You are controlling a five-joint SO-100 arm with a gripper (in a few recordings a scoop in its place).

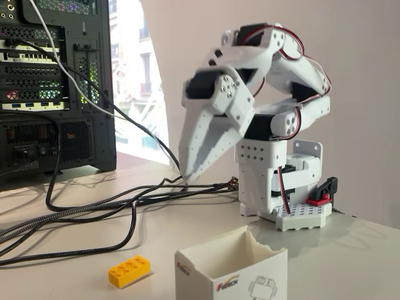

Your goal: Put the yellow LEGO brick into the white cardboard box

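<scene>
White plastic makes up my whole arm, which stands folded over its studded base plate (304, 215) at the right of the fixed view. The pincer (190, 175) hangs from the wrist and points steeply down, its tips close above the pale desk (75, 250) near a bundle of black cables (112, 206). The two fingers lie nearly together, with at most a thin slit between them, and I see nothing held.

On the desk, toward the camera, lies the yellow LEGO brick (129, 271), flat, studs up. From the pincer it sits nearer the camera and somewhat left in the picture, well apart from the tips. Its long axis runs roughly left to right across the view, the right end angled slightly away from the camera.

Just right of the brick, apart from it, stands the white cardboard box (231, 269) with a ragged open top, a red and black logo and a line-drawn robot on its front. It also lies nearer the camera than the pincer, almost straight ahead of it.

I judge that the grasp has not begun. My next move calls for opening the fingers, reaching forward and left over the brick, and closing across its short sides.

A black computer tower (56, 87) fills the left background.
</scene>
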